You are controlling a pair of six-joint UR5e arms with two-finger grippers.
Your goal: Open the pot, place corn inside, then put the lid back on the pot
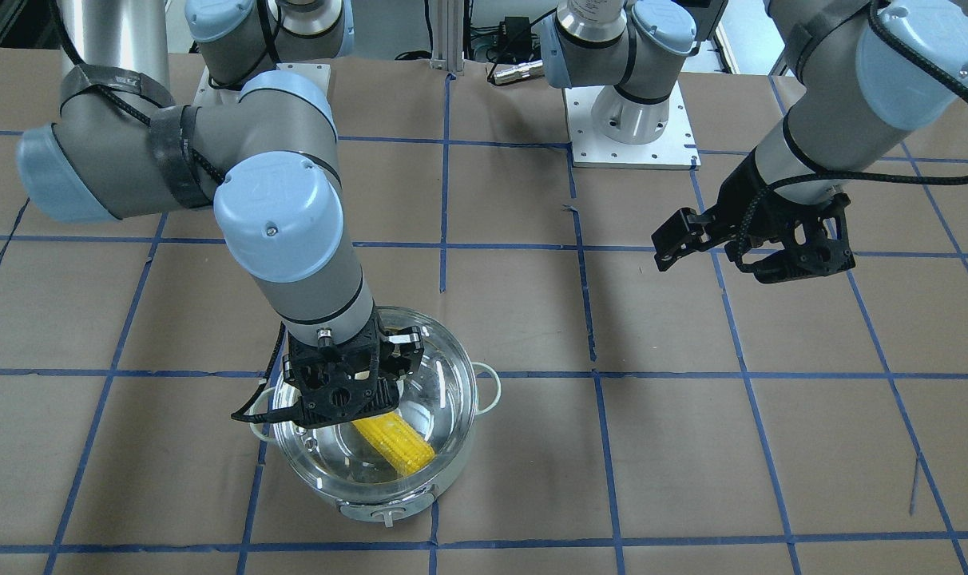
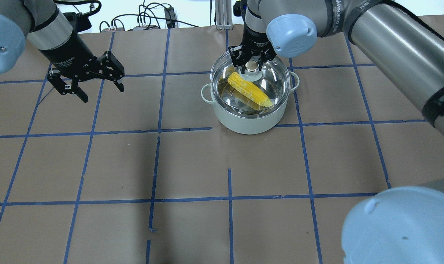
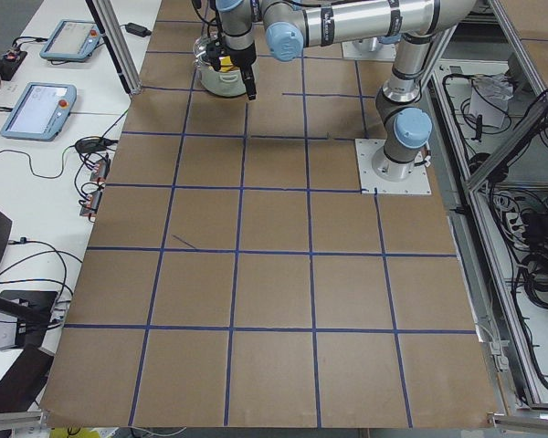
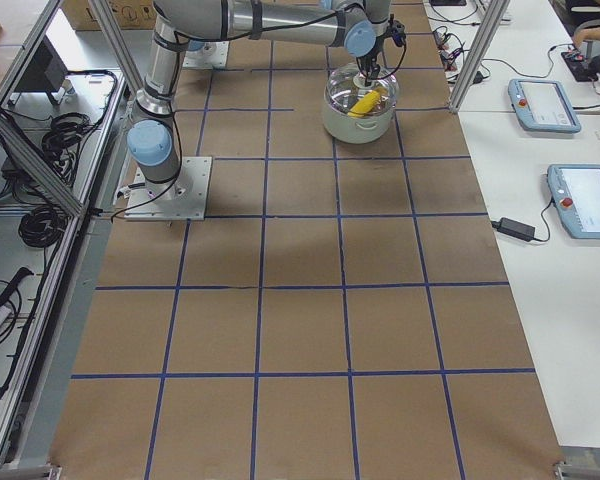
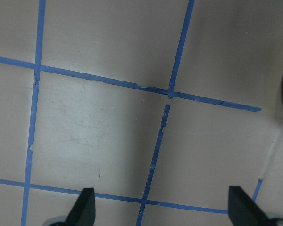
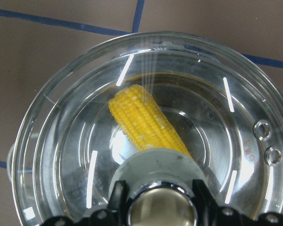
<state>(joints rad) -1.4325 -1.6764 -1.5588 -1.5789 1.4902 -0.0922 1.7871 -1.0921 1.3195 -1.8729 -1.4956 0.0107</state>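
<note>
The overhead view places the pot (image 2: 249,123) in the upper middle of the frame, with the lid (image 2: 277,79) seated on its rim and the corn (image 2: 249,90) lying diagonally inside, seen through the glass. The right gripper (image 2: 252,68) reaches in from the top of that frame to the lid's knob, one finger on each side of it.

The right wrist view shows the contact more closely. At its bottom edge the black fingers (image 6: 118,200) sit against the shiny knob from left and right, so the jaws are clenched on the lid by its knob. There the corn's blunt end points to the upper left, and its other end disappears beneath the knob's white base. The corn therefore lies below the jaws, with the glass between them, and does not touch them.

In the front-facing view the gripper's body hides the lid's knob, but the pot's front knob shows at the bottom of the pot.

The left gripper (image 2: 102,91) hangs at the upper left of the overhead frame, jaws spread wide and holding nothing, well apart from the pot. Its wrist view shows the brown table (image 5: 94,132) crossed by blue tape lines (image 5: 155,155), with a fingertip at each lower corner
</note>
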